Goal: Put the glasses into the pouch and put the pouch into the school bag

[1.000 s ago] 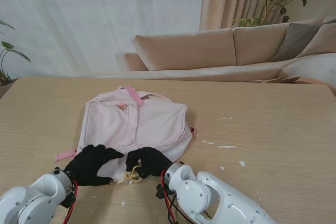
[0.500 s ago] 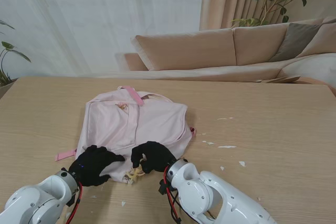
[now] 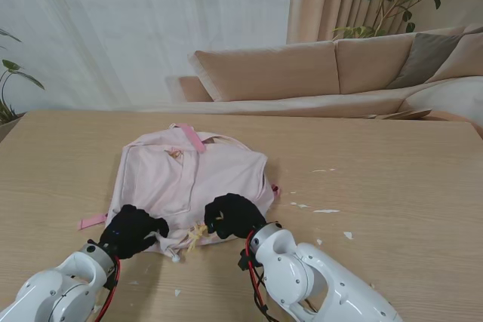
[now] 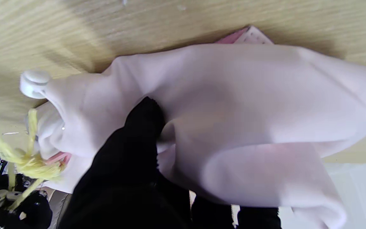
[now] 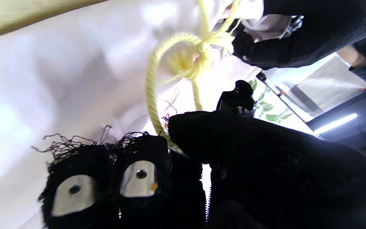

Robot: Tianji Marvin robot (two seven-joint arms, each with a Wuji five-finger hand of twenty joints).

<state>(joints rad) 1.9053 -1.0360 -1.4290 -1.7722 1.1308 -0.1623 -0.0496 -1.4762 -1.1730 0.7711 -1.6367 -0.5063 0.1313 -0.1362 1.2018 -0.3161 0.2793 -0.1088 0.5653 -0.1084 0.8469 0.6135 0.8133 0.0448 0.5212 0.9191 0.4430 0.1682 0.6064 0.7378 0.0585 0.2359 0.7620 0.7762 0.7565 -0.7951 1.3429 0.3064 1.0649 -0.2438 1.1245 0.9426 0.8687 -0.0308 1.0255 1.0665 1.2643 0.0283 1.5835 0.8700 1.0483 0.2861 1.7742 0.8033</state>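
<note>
The pink school bag (image 3: 192,179) lies flat on the wooden table (image 3: 392,186) in front of me. My left hand (image 3: 134,230) is shut on the bag's near edge; in the left wrist view its thumb (image 4: 132,152) presses into the pink fabric (image 4: 249,105). My right hand (image 3: 234,215) sits at the near right of the bag, shut on a yellow cord (image 3: 198,234) tied to the bag. That cord (image 5: 152,79) loops between thumb and fingers (image 5: 202,165) in the right wrist view. No glasses or pouch show in any view.
Small white scraps (image 3: 326,210) lie on the table to the right of the bag. A pink strap (image 3: 94,222) sticks out at the bag's left. A white toggle (image 4: 33,83) hangs near the cord. A beige sofa (image 3: 332,73) stands beyond the far edge.
My right hand has moved right and farther from me, drawing the yellow cord along the bag's near edge. The left hand shifted slightly farther, and has just closed on the fabric.
</note>
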